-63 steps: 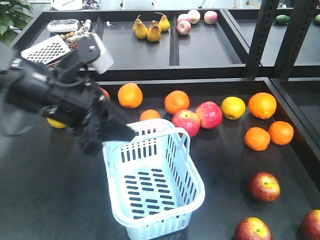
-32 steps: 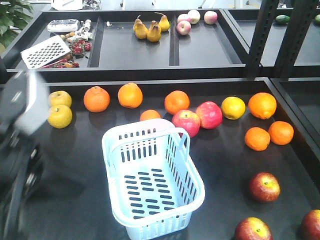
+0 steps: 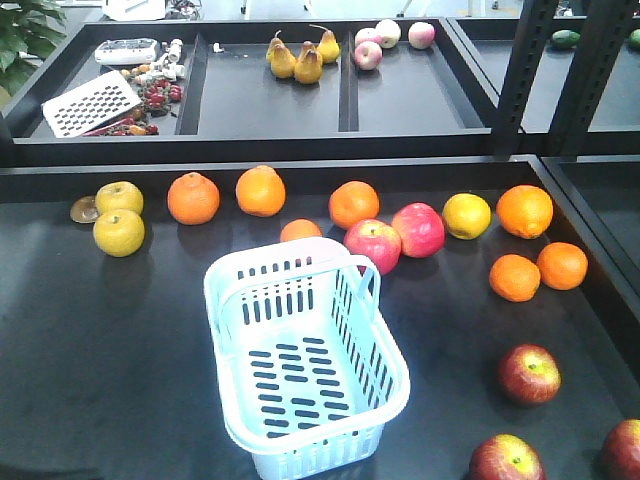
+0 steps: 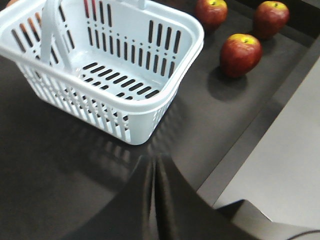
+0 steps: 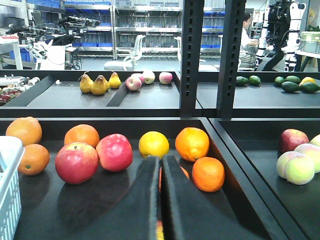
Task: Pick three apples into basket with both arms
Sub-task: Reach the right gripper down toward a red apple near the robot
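Moved: left arm gone from front view since a second ago.
Left hand (image 4: 154,160): closed, empty.
Right hand (image 5: 161,159): closed, empty.
Apples (image 3: 530,373): three on desk (image 3: 100,350), right of basket (image 3: 300,375), none inside.
Next: I'd open wide first, centre over nearest apple.

Bright, even light from overhead; soft shadows sit under the apples (image 4: 240,54) and basket (image 4: 75,81). My fingers (image 4: 132,200) loom blurred and dark at the lower edge.
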{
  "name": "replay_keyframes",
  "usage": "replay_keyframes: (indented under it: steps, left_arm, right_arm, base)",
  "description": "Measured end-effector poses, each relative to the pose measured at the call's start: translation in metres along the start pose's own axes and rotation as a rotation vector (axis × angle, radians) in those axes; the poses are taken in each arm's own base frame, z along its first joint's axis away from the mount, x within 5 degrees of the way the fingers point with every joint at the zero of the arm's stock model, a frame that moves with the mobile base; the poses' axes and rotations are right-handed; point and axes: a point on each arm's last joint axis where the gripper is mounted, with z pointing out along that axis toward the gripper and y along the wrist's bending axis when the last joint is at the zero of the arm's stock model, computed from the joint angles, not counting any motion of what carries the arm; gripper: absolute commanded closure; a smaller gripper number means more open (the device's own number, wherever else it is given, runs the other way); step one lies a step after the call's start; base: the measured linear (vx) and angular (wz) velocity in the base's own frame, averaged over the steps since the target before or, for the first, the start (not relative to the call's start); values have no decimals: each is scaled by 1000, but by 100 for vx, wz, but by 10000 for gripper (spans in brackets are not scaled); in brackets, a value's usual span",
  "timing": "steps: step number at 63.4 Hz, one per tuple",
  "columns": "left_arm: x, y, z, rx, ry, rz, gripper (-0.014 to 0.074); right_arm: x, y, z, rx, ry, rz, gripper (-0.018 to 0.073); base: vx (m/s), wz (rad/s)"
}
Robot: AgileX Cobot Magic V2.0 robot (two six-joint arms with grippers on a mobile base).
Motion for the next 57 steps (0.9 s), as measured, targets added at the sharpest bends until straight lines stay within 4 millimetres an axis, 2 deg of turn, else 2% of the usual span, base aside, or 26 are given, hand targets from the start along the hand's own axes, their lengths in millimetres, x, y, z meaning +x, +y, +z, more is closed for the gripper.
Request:
replay_keyframes:
  steps: [3, 13, 39, 45, 52, 57]
  left_arm:
    - [4, 0, -1, -17, -29, -4, 605]
    - [-2, 3, -8, -77, -146, -2, 604]
    - [-1, 3, -7, -82, -150, -7, 604]
    - [-1, 3, -7, -82, -150, -7, 604]
    - [-1, 3, -7, -82, -150, -7, 604]
    - [-1, 3, -7, -81, -149, -7, 604]
  right_arm:
    - [0, 0, 0, 0, 0, 0, 564]
    - [0, 0, 0, 0, 0, 0, 564]
    - [-1, 0, 0, -1, -7, 21, 564]
    - [-5, 1, 0, -12, -50, 213, 564]
    - [-9, 0, 0, -28, -98, 576, 564]
    - [-10, -1, -1, -35, -106, 768, 564]
  base:
    - [0, 0]
    - [0, 0]
    - [0, 0]
    - [0, 0]
    - [0, 0]
    - [0, 0]
